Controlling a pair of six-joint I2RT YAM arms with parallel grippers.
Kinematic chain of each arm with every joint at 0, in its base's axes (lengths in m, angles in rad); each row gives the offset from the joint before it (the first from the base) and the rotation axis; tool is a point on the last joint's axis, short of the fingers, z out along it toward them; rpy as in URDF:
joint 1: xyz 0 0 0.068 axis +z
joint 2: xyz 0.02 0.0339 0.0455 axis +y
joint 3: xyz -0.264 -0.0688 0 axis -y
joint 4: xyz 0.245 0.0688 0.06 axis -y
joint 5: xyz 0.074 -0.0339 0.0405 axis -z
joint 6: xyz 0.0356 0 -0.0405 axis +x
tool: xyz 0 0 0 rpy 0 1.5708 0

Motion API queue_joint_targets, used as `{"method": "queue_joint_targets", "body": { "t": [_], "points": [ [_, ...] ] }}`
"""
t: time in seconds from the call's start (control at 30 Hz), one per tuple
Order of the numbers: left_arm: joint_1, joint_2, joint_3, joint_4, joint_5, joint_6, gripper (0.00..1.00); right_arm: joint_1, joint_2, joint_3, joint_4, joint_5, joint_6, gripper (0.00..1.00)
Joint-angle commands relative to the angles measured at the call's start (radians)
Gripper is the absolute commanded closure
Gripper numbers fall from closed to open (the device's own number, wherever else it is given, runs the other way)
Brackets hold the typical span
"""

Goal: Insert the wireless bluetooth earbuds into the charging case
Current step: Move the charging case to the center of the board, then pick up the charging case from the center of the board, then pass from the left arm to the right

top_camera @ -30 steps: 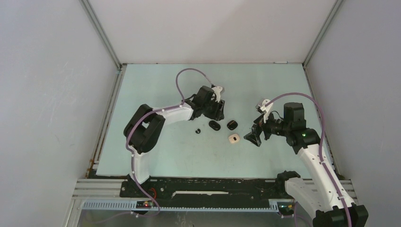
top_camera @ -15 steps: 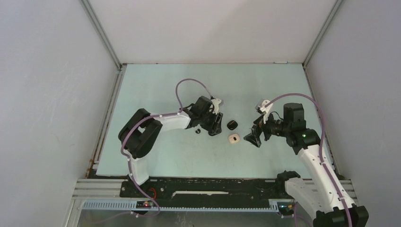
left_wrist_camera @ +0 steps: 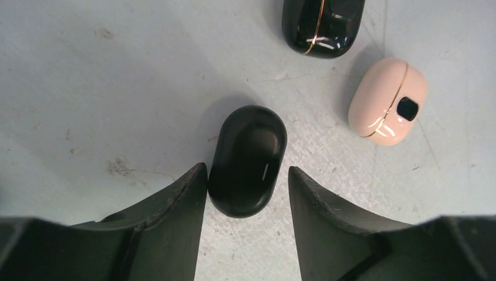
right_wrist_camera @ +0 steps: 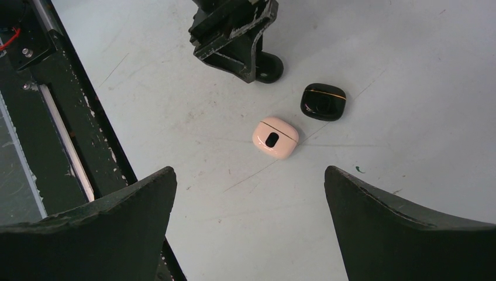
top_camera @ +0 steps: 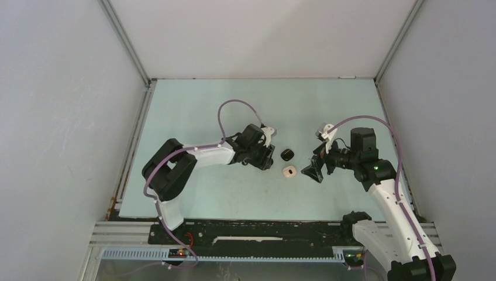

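In the left wrist view, the glossy case (left_wrist_camera: 323,26) is cut off by the top edge, and the fingers (left_wrist_camera: 169,222) on either side of the matte case (left_wrist_camera: 247,159) are cut off at the bottom. In the top view, the matte case is hidden beneath the left gripper (top_camera: 266,159). In the right wrist view, the right gripper (right_wrist_camera: 248,172) is cropped at the bottom and the left gripper at the top. What is held inside the closed pink case (right_wrist_camera: 275,138) cannot be told.
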Motion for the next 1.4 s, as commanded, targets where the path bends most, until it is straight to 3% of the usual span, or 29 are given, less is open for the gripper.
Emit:
{"method": "queue_joint_targets", "body": {
  "t": [0.0, 0.3, 0.5, 0.9, 1.37],
  "points": [
    [-0.038, 0.028, 0.057, -0.07, -0.117, 0.056, 0.44, 0.005, -0.005, 0.0, 0.006, -0.012, -0.012, 0.01],
    [-0.071, 0.041, 0.048, -0.066, -0.161, 0.093, 0.7, 0.004, 0.006, 0.0, 0.021, 0.006, 0.019, 0.01],
    [-0.165, -0.13, -0.059, 0.039, -0.23, 0.202, 0.78, -0.038, 0.083, -0.001, 0.092, 0.069, 0.179, 0.08],
    [-0.395, -0.324, -0.102, 0.094, -0.331, 0.361, 0.8, -0.045, 0.247, 0.017, 0.103, -0.1, 0.299, 0.34],
    [-0.47, -0.397, -0.125, 0.193, -0.36, 0.425, 0.79, -0.006, 0.344, 0.029, 0.074, -0.271, 0.295, 0.39]
  ]
}}
